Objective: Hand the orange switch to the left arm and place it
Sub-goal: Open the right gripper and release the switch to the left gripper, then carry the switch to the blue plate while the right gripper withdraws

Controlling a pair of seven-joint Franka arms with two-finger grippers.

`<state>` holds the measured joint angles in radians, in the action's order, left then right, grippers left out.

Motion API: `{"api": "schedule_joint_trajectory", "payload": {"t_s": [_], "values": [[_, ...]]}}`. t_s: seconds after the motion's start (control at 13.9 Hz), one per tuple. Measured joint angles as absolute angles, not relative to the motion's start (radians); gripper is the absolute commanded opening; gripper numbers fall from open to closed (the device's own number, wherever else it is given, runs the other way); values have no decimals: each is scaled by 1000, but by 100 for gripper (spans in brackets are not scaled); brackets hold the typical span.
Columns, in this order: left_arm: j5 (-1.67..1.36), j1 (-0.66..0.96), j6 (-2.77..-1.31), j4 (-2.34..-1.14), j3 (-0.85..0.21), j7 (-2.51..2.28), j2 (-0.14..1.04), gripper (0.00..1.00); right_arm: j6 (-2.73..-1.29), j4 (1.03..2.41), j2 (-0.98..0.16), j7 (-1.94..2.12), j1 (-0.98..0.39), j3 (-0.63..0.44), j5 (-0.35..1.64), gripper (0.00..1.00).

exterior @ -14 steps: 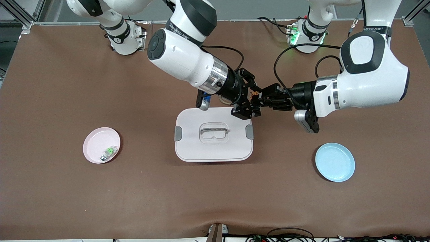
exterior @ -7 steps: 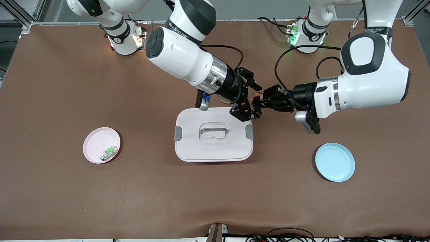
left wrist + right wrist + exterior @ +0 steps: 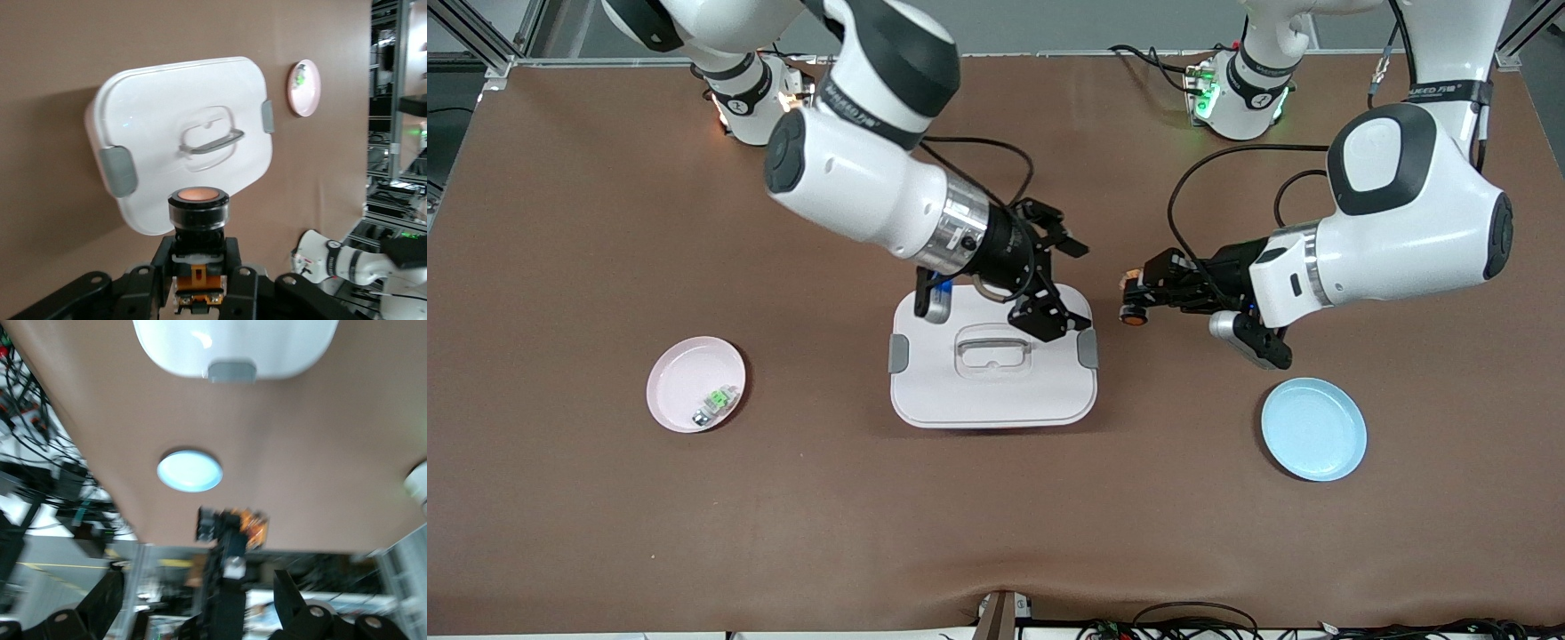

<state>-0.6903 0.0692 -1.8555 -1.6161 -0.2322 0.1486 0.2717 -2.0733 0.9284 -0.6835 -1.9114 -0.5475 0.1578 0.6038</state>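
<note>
The hand-over looks done: the left pincer (image 3: 1136, 302) pinches the switch (image 3: 1134, 315) in the air beside the box (image 3: 992, 391), the right pincer (image 3: 1056, 286) hangs spread above the box, and next the switch probably goes toward the blue plate (image 3: 1313, 429) at 4 o'clock.

- The white box (image 3: 233, 343) sits on the brown bench (image 3: 320, 447), cut off by the picture's edge, with one grey latch (image 3: 231, 371) showing on its side wall.
- A pale blue plate (image 3: 189, 471) lies on the bench, well apart from the box.
- The right hand (image 3: 200, 603) shows as two black fingers (image 3: 100, 600) spread wide apart, with nothing between them.
- Farther off, the left hand (image 3: 227, 540) holds the orange switch (image 3: 250, 527); the view is blurred, so its details are hard to make out.
- Past the bench's edge hang dark cables (image 3: 40, 407) and metal framing.
</note>
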Motion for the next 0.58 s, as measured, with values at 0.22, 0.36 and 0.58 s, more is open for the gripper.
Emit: {"api": "schedule_joint_trajectory", "payload": {"t_s": [0.22, 0.36, 0.58], "values": [[-580, 39, -1855, -1617, -230, 165, 282, 0, -1860, 914, -682, -1654, -471, 165, 606, 100], [-512, 20, -1855, -1618, -229, 190, 297, 0, -1722, 900, -664, -1428, -410, 161, 598, 100], [-410, -19, -1855, -1620, -229, 265, 329, 0, -1563, 898, -610, -1096, -341, 157, 464, 100]]}}
